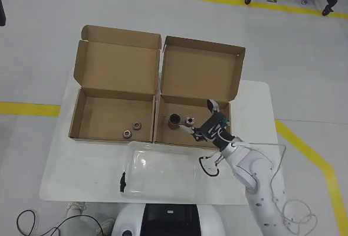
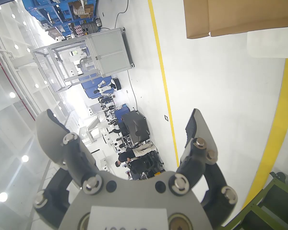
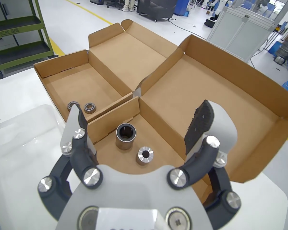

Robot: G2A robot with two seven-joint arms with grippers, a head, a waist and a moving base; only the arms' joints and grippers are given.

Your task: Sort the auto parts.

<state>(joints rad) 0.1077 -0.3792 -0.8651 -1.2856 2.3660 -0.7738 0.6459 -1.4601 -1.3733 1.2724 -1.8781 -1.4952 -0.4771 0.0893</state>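
Right gripper (image 3: 139, 113) hovers over front edge of right box (image 1: 203, 76), fingers apart, empty. Sleeve (image 3: 126, 136) and bushing (image 3: 145, 155) sit inside. Bearings (image 3: 82, 106) lie in left box (image 1: 103, 118), apparently like with like. Left gripper (image 2: 121, 118) raised off bench (image 1: 253, 100), fingers apart, likely keeping clear.

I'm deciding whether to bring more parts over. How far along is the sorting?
Done: two bearing rings lie in the left box, and a dark sleeve and a silver bushing stand in the right box. In hand: nothing; the right gripper hangs open above the right box. Left: I can make out no part in the clear bin, so it looks nearly finished.
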